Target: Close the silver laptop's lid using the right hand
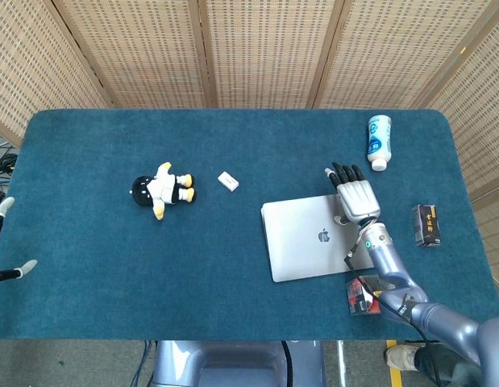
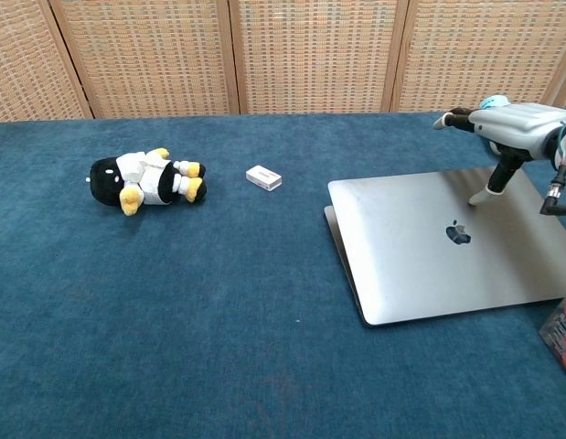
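The silver laptop [image 1: 313, 238] [image 2: 447, 242] lies at the right of the blue table, its lid nearly flat on the base with a thin gap showing at the left edge. My right hand [image 1: 353, 196] [image 2: 504, 127] is over the lid's far right part, fingers spread and stretched forward, the thumb tip [image 2: 478, 197] pressing down on the lid. It holds nothing. My left hand [image 1: 1, 242] shows only at the far left edge of the head view, reaching over the table's edge, fingers apart and empty.
A black-and-white plush toy [image 1: 162, 189] [image 2: 144, 179] and a small white box [image 1: 227, 181] [image 2: 263, 177] lie mid-table. A white bottle [image 1: 379, 141] lies behind the laptop. A black box [image 1: 426, 224] and a red packet [image 1: 366, 294] sit to its right and front.
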`<state>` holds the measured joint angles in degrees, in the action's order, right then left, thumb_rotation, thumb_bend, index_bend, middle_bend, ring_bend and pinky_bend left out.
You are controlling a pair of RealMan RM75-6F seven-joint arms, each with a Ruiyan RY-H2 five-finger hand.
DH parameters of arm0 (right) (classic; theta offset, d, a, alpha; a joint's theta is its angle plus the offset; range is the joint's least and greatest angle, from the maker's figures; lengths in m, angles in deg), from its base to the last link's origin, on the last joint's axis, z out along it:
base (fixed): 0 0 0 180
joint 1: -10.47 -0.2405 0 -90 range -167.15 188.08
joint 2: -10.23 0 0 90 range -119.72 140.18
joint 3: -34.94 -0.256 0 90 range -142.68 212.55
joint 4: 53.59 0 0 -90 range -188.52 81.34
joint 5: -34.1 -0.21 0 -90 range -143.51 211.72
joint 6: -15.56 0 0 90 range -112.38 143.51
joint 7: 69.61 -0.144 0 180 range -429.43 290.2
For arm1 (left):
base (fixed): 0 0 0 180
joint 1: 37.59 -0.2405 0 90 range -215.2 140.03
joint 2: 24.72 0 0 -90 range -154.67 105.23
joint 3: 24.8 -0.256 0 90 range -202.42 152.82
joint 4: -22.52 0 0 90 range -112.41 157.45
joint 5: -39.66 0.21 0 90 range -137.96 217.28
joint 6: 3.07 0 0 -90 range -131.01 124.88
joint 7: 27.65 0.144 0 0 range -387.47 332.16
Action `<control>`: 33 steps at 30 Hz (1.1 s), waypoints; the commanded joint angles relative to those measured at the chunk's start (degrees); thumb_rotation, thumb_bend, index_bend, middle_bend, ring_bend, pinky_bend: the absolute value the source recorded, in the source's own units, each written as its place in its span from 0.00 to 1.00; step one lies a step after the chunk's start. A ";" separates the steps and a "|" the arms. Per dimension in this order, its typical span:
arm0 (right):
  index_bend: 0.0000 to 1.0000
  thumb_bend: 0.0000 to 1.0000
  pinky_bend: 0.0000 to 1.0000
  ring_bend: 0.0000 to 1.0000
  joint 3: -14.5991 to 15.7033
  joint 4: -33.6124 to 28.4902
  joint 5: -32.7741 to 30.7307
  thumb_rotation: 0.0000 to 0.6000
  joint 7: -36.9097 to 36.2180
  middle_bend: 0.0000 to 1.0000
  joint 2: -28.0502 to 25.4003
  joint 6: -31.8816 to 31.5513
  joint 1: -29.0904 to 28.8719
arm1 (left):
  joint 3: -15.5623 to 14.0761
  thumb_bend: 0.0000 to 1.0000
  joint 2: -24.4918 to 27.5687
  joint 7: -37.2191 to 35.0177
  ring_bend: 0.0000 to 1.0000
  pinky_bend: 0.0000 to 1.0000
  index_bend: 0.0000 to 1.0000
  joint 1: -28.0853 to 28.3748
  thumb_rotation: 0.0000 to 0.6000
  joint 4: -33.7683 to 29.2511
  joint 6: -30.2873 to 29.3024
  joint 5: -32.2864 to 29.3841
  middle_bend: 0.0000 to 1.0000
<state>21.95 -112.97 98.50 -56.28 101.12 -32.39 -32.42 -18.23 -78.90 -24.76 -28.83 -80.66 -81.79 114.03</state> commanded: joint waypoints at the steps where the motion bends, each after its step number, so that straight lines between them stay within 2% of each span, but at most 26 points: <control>1: 0.00 0.18 0.00 0.00 0.08 1.74 -0.46 1.00 0.42 0.00 1.30 0.49 -0.51 | 0.04 0.00 -0.07 0.12 0.00 0.00 0.00 0.08 1.00 0.04 0.11 -0.18 0.00; 10: 0.00 0.18 0.00 0.00 0.64 5.60 -1.00 1.00 1.69 0.00 3.88 0.96 -0.84 | 0.07 0.00 -0.14 0.33 0.00 0.00 0.00 0.35 1.00 0.02 0.61 -0.72 0.00; 23: 0.00 0.19 0.00 0.00 0.27 6.10 -1.72 1.00 2.71 0.00 4.41 0.30 -0.56 | -0.17 0.00 -0.02 0.08 0.00 0.00 0.00 0.25 1.00 -0.07 0.46 -0.30 0.00; 27: 0.00 0.19 0.00 0.00 -0.97 3.45 -0.70 1.00 1.64 0.00 2.18 -2.59 -0.20 | -0.11 0.00 0.12 -0.28 0.00 0.00 0.00 0.18 1.00 -0.10 0.35 -0.36 0.00; 33: 0.00 0.20 0.00 0.00 -2.98 -5.90 2.42 1.00 -1.62 0.00 -5.09 -9.35 2.07 | -0.36 0.00 0.31 -0.72 0.00 0.00 0.00 0.00 1.00 -0.26 0.06 0.41 0.00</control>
<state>20.03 -115.07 99.24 -56.23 99.25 -38.59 -31.65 -18.55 -78.60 -25.44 -28.80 -80.91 -81.69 114.40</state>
